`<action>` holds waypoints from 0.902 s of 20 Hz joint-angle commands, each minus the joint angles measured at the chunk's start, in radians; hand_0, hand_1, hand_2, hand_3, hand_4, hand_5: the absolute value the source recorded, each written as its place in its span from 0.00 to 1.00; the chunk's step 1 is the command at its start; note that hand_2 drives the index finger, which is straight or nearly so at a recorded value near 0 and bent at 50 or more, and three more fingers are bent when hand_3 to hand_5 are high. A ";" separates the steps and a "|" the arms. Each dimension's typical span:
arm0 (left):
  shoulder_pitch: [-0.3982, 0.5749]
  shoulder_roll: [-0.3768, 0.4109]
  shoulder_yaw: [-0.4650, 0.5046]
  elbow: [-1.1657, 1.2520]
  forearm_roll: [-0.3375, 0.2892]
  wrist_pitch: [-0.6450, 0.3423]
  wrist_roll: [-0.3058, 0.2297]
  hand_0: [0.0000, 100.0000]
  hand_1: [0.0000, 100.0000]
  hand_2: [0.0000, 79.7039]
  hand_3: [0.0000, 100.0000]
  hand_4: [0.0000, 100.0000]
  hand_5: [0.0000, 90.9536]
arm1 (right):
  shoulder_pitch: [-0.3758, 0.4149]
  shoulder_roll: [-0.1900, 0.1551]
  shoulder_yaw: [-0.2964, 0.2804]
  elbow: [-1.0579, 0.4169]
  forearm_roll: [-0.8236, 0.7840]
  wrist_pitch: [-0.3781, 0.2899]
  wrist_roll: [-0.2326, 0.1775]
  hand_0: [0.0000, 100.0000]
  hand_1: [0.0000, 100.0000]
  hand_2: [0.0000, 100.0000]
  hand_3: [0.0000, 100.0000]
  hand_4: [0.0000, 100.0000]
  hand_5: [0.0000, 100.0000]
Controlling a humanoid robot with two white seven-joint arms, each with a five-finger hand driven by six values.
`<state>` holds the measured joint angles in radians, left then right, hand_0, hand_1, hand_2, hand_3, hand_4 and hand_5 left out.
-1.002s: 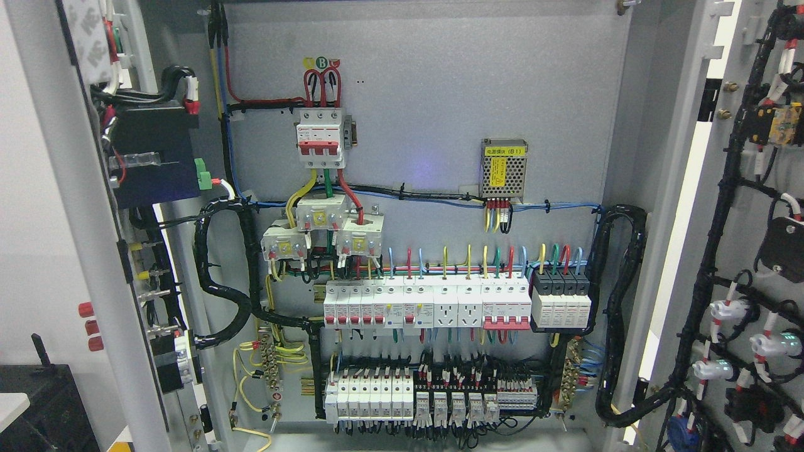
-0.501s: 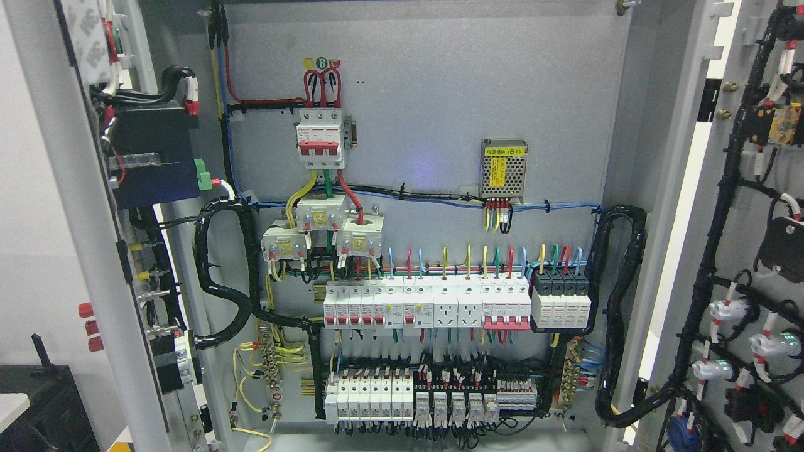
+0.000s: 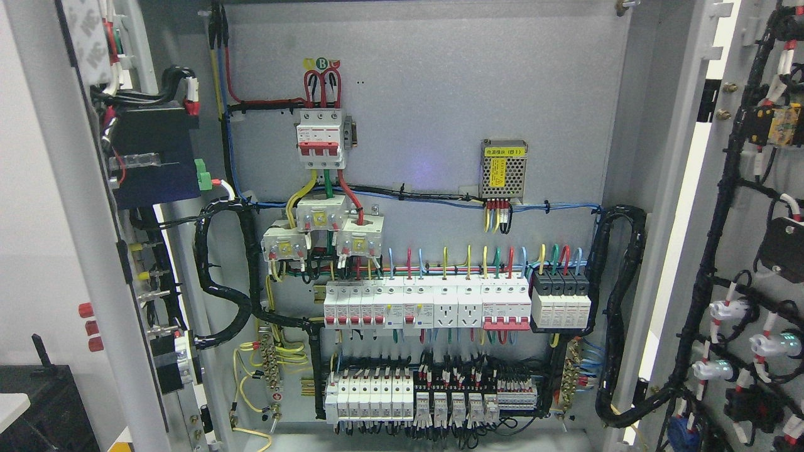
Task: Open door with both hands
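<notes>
A grey electrical cabinet fills the head view with both doors swung wide open. The left door (image 3: 75, 207) stands edge-on at the picture's left, carrying a dark blue module and wiring on its inner face. The right door (image 3: 710, 263) hangs open at the right, its inner face covered with black cable looms and indicator lamp backs. Between them the back panel (image 3: 427, 107) shows a red-handled main breaker (image 3: 320, 137), rows of white breakers (image 3: 427, 304) and terminal blocks. Neither of my hands nor any arm shows anywhere in the frame.
A small metal power supply (image 3: 503, 169) sits on the panel at right of centre. Thick black cable bundles (image 3: 619, 314) loop from the cabinet to each door. A dark box (image 3: 44, 408) stands at the lower left outside the cabinet.
</notes>
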<state>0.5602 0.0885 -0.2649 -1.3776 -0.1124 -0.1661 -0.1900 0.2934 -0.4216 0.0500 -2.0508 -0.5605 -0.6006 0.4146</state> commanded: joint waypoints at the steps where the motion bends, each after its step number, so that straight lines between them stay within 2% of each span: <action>1: 0.026 0.083 -0.102 -0.480 -0.009 -0.088 0.000 0.00 0.00 0.00 0.00 0.00 0.00 | 0.004 -0.014 -0.145 -0.025 -0.012 0.001 -0.004 0.38 0.00 0.00 0.00 0.00 0.00; 6: -0.017 0.089 -0.102 -0.523 -0.007 -0.239 0.000 0.00 0.00 0.00 0.00 0.00 0.00 | 0.003 -0.016 -0.156 0.003 -0.015 0.004 -0.004 0.38 0.00 0.00 0.00 0.00 0.00; 10: -0.063 0.091 -0.100 -0.546 -0.006 -0.331 0.001 0.00 0.00 0.00 0.00 0.00 0.00 | 0.003 -0.023 -0.188 0.017 -0.065 0.021 -0.004 0.38 0.00 0.00 0.00 0.00 0.00; 18: -0.209 0.086 -0.077 -0.632 0.000 -0.398 0.009 0.00 0.00 0.00 0.00 0.00 0.00 | 0.003 -0.029 -0.208 0.041 -0.091 0.025 -0.004 0.38 0.00 0.00 0.00 0.00 0.00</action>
<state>0.4371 0.1617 -0.3418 -1.8344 -0.1152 -0.5421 -0.1849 0.2961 -0.4412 -0.0994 -2.0348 -0.6240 -0.5778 0.4115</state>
